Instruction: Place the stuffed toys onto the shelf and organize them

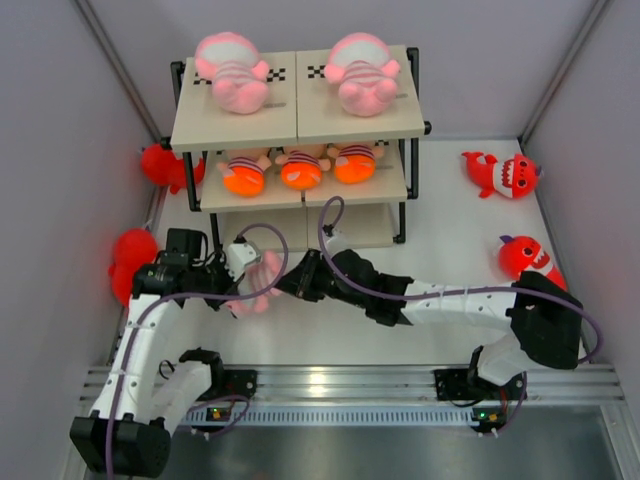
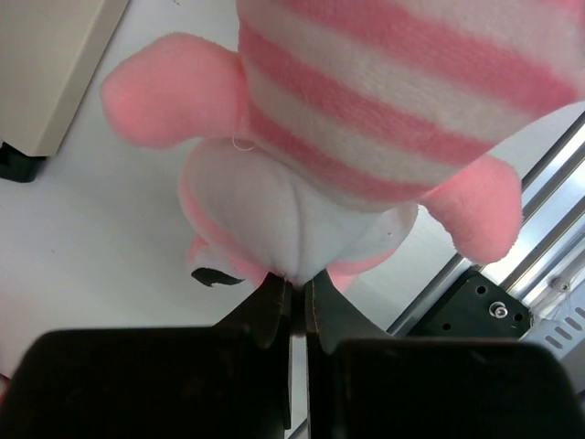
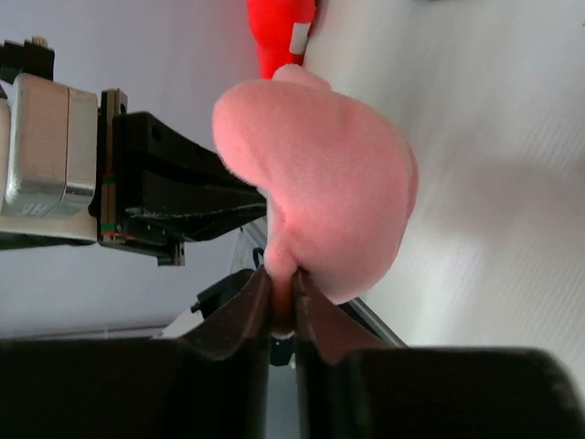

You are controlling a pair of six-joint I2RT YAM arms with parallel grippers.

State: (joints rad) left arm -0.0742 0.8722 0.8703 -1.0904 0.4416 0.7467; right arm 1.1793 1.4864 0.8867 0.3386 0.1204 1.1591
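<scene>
Top view, toy: pink striped plush (image 1: 258, 282) sits lower left of centre, just below the shelf (image 1: 300, 120) in frame.
Left wrist, left gripper (image 2: 294, 285): jaws pinched together on a fold of the plush's white face.
Right wrist, right gripper (image 3: 281, 283): jaws clamped on a pink limb.
Handling: likely light, soft and squashy; best taken by a limb or fold.
Writing: none readable.

The shelf (image 1: 290, 125) is framed in black, with beige boards and black-and-white checkered strips on top. Pink-and-white stripes are worn by the pink toys (image 1: 232, 72) (image 1: 360, 72) there and by the held toy (image 2: 366, 110). Orange heads are seen on the middle toys (image 1: 300, 170). The sharks (image 1: 505, 175) (image 1: 528, 258) are coloured red, with white teeth; the bench (image 1: 450, 230) is white.
</scene>
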